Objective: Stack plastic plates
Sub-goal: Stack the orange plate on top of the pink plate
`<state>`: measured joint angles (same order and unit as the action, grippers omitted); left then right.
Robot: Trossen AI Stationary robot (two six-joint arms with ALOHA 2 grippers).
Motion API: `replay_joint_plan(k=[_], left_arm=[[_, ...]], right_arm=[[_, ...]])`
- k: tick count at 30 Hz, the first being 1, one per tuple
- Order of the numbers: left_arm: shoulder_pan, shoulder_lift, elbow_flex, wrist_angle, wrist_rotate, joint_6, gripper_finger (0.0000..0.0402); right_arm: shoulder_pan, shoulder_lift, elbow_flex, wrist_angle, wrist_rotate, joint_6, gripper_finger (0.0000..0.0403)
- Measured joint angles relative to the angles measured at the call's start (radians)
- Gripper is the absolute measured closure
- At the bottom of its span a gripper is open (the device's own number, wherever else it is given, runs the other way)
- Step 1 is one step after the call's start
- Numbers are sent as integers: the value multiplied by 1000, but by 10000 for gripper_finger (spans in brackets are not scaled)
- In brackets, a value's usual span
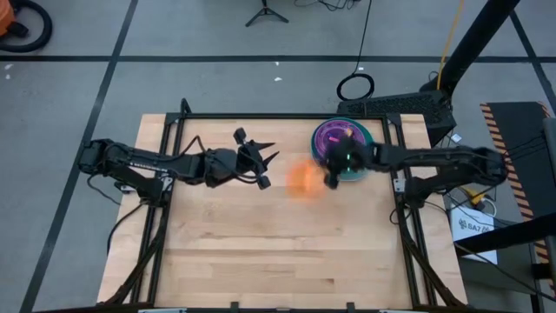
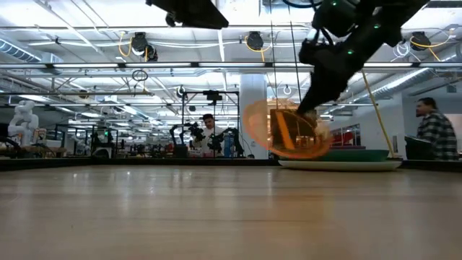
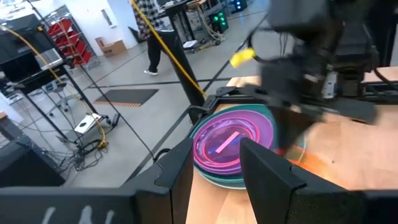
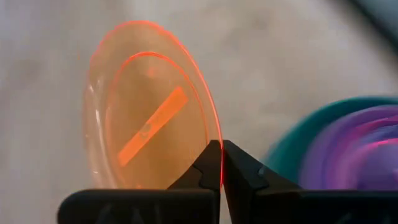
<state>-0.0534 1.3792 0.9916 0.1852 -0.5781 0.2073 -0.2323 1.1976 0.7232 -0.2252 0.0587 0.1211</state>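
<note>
An orange plate hangs blurred above the table's middle, just left of a stack of plates at the far right. The stack has a purple plate on top and a dark green one above a whitish one at the bottom, which rests on the wood. My right gripper is shut on the orange plate. My left gripper hovers open at the far middle left, holding nothing, its fingers pointing toward the stack. My right gripper pinches the orange plate's rim between its two fingertips, one on each face. The fingers slant down from the table's right side. The plate stands tilted almost on edge, lifted above the wood, beside the stack.
Black frame rails run along the table's far edge and sides. The wooden top stretches toward the near edge. People stand in the room beyond the table.
</note>
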Motion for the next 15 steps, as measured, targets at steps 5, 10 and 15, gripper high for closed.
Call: replay_joint_plan(k=[5, 10, 15], left_arm=[[17, 0, 0, 0, 0, -3, 263], [29, 0, 0, 0, 0, -6, 263], [34, 0, 0, 0, 0, -4, 263]], right_arm=[[-177, 0, 80, 1, -3, 4, 401], [-368, 0, 180, -99, -131, 22, 402], [-529, 25, 246, -217, -149, -31, 402]])
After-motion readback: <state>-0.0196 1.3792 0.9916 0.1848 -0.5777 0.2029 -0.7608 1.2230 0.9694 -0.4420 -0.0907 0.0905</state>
